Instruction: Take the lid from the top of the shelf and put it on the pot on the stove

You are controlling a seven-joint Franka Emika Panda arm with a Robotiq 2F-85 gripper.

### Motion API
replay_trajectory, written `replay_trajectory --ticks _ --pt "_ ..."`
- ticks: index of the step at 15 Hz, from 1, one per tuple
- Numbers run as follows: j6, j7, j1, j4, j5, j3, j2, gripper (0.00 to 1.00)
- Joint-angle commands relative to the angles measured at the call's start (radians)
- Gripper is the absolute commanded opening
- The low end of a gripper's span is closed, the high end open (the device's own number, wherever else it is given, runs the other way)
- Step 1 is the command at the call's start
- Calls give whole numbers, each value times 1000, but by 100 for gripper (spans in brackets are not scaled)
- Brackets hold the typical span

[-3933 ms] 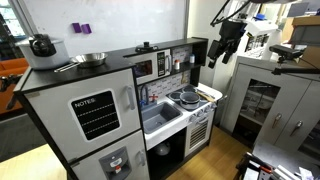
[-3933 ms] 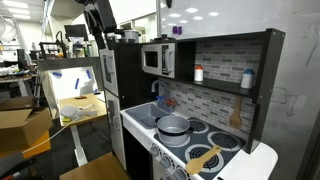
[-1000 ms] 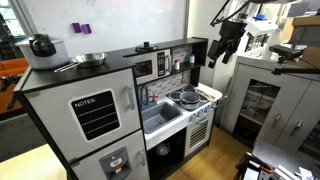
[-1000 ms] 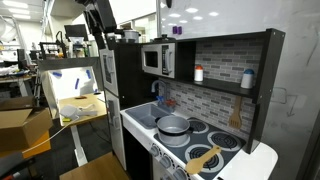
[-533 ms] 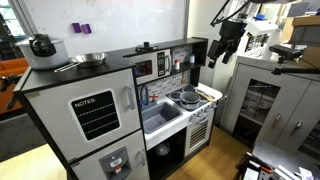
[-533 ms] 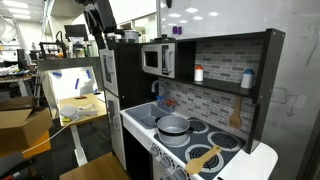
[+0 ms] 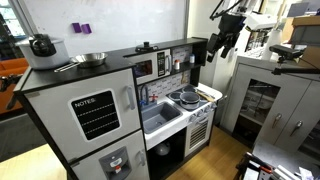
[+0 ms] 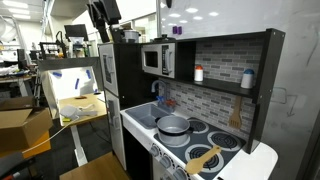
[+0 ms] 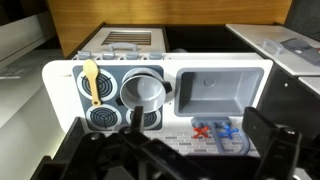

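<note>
In an exterior view, the gripper [image 7: 222,42] is held in the air off the end of the shelf [image 7: 175,45], above the stove [image 7: 200,98]. The lid [image 7: 145,46] is seen as a small, dark, flat disc with a knob, lying on the shelf's black top. From the jaws it lies sideways along the shelf and a little lower. The jaw gap cannot be read here.

In the other exterior view, the gripper [image 8: 103,14] is partly cut off by the upper edge. The lid cannot be picked out with certainty. The pot [image 8: 173,125] is seen uncovered on the stove [image 8: 215,145].

In the wrist view, the dark fingers [image 9: 272,140] are set wide apart with nothing between them. The shiny pot [image 9: 145,92] is shown on a burner, and no lid is visible.
</note>
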Motion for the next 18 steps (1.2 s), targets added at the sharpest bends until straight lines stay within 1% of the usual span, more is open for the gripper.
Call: replay_trajectory --ticks 1,7,11,15,16,18 --pt "-59 -35 -3 150 0 -4 90 100" --pt "-139 -77 11 384 0 0 242 100" --pt "-210 -116 29 571 12 8 388 100" --pt "-268 -142 42 779 37 17 565 100" --pt "-195 -106 38 665 15 26 481 100" --pt "-219 -110 37 735 17 29 548 100"
